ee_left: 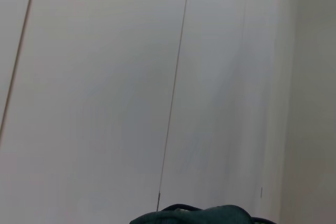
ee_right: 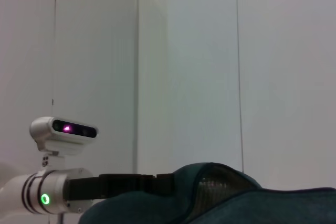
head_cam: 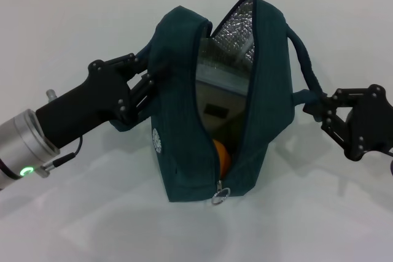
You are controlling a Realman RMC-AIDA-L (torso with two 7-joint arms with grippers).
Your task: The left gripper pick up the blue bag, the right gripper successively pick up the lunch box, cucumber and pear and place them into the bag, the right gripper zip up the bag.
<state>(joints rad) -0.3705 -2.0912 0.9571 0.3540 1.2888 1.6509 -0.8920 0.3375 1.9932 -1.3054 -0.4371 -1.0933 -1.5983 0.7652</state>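
I see the white table [head_cam: 73, 225] filling most of the head view, with pale wall panels [ee_left: 105, 77] behind it in both wrist views.

The blue bag [head_cam: 184, 121] stands upright in the middle of the head frame, its zipper wide open from the top down to the silver ring pull [head_cam: 221, 197] at lower centre. Silver quilted lining [head_cam: 236, 26] shows inside the upper opening. In the left wrist view only a sliver of the bag's fabric [ee_left: 205, 216] sits at the bottom edge; in the right wrist view the bag [ee_right: 236, 203] spreads along the bottom with the lining peeking out.

My left gripper [head_cam: 146, 87] comes in from the left of the frame on its black forearm and silver wrist with the green light lit. Its fingers are clamped on the bag's left handle [head_cam: 144, 59], pressed against the bag's side. From the right wrist view that same arm [ee_right: 63, 195] shows at lower left.

My right gripper [head_cam: 322, 108] sits at the right edge of the head frame, at the lower end of the bag's right handle [head_cam: 307, 65]. It is closed on the handle.

The pear [head_cam: 221, 157] shows as an orange patch low inside the bag, just above the zipper pull.
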